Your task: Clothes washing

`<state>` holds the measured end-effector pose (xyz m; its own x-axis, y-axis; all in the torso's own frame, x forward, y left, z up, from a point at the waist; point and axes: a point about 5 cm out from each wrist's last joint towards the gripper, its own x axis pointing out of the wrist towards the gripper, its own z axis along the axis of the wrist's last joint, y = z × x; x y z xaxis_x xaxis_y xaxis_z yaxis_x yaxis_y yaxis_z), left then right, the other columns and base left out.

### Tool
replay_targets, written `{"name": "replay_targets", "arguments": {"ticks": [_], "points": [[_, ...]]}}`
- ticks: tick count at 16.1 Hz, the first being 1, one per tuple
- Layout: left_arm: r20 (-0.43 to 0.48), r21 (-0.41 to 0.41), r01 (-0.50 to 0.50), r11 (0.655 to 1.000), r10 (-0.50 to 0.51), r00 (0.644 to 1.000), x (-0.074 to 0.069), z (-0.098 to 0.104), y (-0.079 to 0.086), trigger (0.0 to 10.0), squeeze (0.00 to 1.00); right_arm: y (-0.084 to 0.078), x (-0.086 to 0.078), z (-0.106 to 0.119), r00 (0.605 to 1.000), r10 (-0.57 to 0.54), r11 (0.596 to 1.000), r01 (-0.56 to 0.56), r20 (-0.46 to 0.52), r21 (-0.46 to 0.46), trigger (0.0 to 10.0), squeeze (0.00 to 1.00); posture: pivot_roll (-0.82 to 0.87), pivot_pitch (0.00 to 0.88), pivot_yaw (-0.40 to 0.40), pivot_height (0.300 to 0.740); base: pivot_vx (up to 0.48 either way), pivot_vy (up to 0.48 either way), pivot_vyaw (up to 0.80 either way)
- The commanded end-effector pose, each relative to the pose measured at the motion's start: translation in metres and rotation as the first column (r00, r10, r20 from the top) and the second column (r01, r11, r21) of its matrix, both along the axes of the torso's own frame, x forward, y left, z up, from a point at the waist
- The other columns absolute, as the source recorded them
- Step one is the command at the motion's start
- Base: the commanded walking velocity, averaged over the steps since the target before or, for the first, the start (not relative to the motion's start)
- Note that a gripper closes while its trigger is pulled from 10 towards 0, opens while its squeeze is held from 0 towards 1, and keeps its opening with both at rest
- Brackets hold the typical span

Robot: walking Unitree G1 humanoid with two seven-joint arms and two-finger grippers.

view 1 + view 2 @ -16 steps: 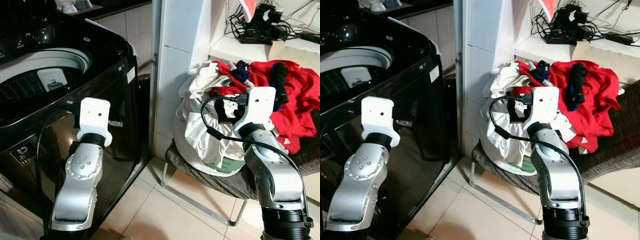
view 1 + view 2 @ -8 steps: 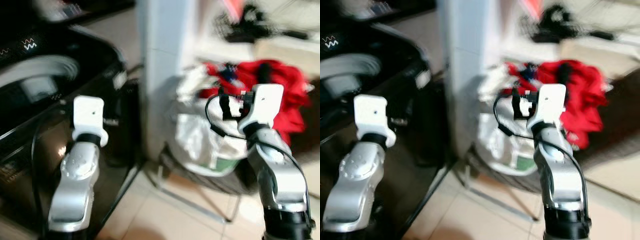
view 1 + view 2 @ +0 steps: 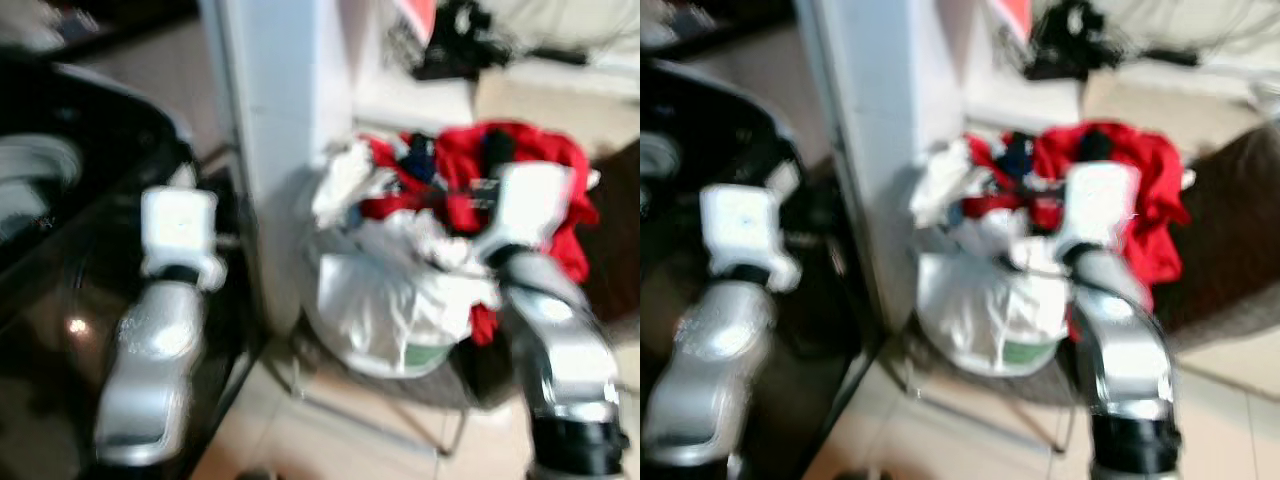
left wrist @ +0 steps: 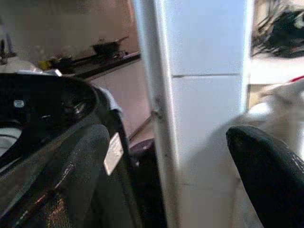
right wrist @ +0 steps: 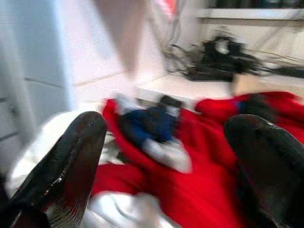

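Nearer now, right claw (image 5: 161, 166) gapes over rumpled red cloth (image 5: 199, 190); left claw (image 4: 175, 175) gapes too.

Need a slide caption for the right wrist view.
Right tool, fingers open, faces the red garment and a blue item.

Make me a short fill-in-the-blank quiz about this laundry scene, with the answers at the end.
1. The biggest garment in the laundry pile is ____ in colour.
2. The fingers of the right tool are spread ____ with nothing between them.
3. The washing machine stands on the robot's ____ side.
4. Between the machine and the pile rises a white ____.

Answers: red; open; left; pillar
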<state>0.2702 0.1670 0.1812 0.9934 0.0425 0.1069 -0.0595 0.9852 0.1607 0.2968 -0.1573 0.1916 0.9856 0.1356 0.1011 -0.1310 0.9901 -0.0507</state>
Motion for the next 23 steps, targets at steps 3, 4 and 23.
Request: {"name": "replay_targets", "arguments": {"ticks": [3,4,23], "points": [[0.019,-0.006,-0.015,1.0,0.015,1.0,0.0,0.006,0.001,10.0,0.0,0.0,-0.003,0.004,0.999,0.031,0.999,-0.03,0.027,-0.029,10.0,0.0,0.04,0.0,-0.021,0.74,0.384,0.0,0.8],[0.024,0.004,-0.028,1.0,0.027,0.999,-0.001,0.007,0.006,10.0,0.0,0.005,-0.006,0.004,0.997,0.064,0.998,-0.064,0.036,-0.012,10.0,0.0,0.04,0.0,-0.02,0.74,0.382,0.0,0.8],[0.032,-0.002,0.109,0.994,-0.109,0.994,0.018,0.002,-0.015,10.0,0.0,-0.024,-0.017,-0.001,0.992,-0.122,0.993,0.122,-0.013,0.003,10.0,0.0,-0.04,0.0,0.052,0.74,0.02,0.117,-0.13]]}}
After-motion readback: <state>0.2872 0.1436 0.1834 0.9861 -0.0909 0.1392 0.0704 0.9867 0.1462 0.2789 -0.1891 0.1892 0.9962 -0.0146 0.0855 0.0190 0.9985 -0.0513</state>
